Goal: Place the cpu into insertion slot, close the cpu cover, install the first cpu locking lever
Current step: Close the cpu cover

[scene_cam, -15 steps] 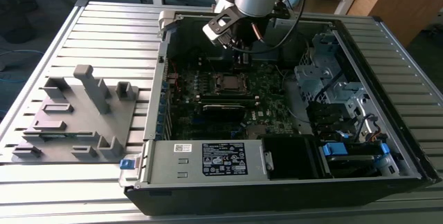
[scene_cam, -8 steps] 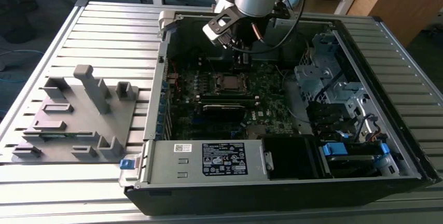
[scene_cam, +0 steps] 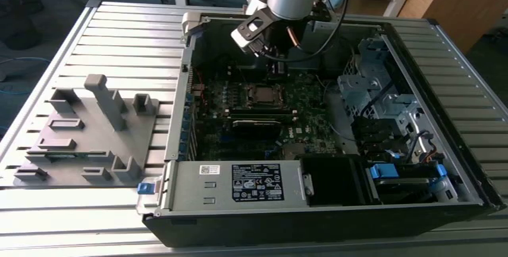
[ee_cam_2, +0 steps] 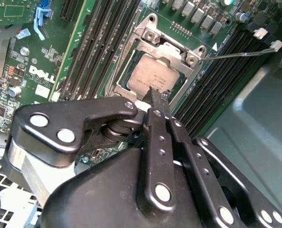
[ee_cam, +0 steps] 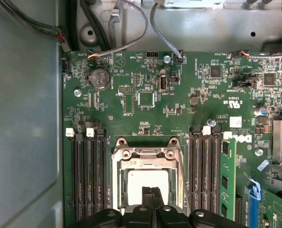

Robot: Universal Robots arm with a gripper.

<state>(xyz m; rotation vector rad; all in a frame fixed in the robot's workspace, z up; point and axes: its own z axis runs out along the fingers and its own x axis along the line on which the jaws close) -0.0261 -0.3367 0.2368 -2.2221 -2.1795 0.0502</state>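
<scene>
In the exterior view the gripper (scene_cam: 270, 46) hangs inside the open black case (scene_cam: 317, 227) on the ribbed metal worktop (scene_cam: 119, 25), above the cpu (scene_cam: 262, 94). In the second wrist view it is closed together on nothing, tip just over the flat, dull grey cpu (ee_cam_2: 148, 76), which lies seated inside the thin silver cover (ee_cam_2: 167, 47). The cover looks down, while a thin wire lever (ee_cam_2: 236, 53) juts sideways, seemingly unlatched. In the first wrist view the square cover (ee_cam: 148, 153) frames the pale cpu (ee_cam: 148, 178) between dark memory slots (ee_cam: 86, 175), so latching appears to be what is left.
</scene>
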